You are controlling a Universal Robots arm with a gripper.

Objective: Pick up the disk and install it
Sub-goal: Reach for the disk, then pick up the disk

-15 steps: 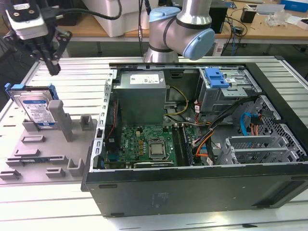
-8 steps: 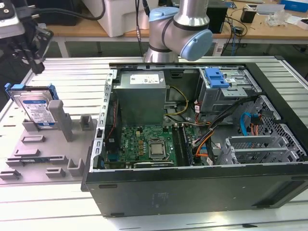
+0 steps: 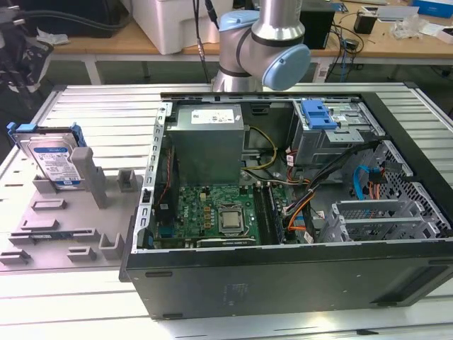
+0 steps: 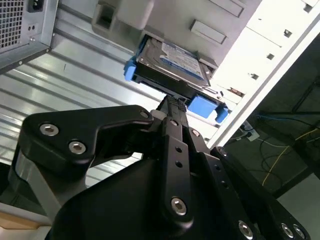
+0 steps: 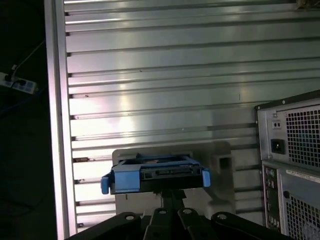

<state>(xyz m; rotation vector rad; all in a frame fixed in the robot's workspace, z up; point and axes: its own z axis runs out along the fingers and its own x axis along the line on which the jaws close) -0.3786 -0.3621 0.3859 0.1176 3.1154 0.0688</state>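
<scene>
**Item 1.** Flat rectangular silver disk [image 3: 51, 161], blue-and-white label, blue plastic bracket round its edges. Pos.: we log it standing on edge, tilted back, in a slot of the pale grey plastic holder [image 3: 71, 219], at the exterior view's left of the PC case. Not installed and not gripped.

**Item 2.** Black metal two-finger tool [image 4: 172, 103]. State: we read the fingers as drawn together, narrow gap, holding nothing. In the second wrist view its tip overlaps the near edge of the disk [image 4: 172, 60]. In the first wrist view the tool [image 5: 172, 194] lines up w/ the middle of the disk [image 5: 155, 175]. We cannot tell how near it is.

**Item 3.** Grey robot arm w/ light-blue joint caps [image 3: 265, 42], behind the case in the exterior view.

**Item 4.** Black tower PC case [image 3: 283, 283], on its side, panel off. Inside:
- green motherboard [image 3: 212, 212]
- grey metal power-supply box [image 3: 209, 142]
- grey metal drive cage [image 3: 333, 138], w/ a blue plastic latch piece [image 3: 318, 113] on top

**Item 5.** Ribbed aluminium desk [image 3: 85, 106], carrying holder and case.
</scene>
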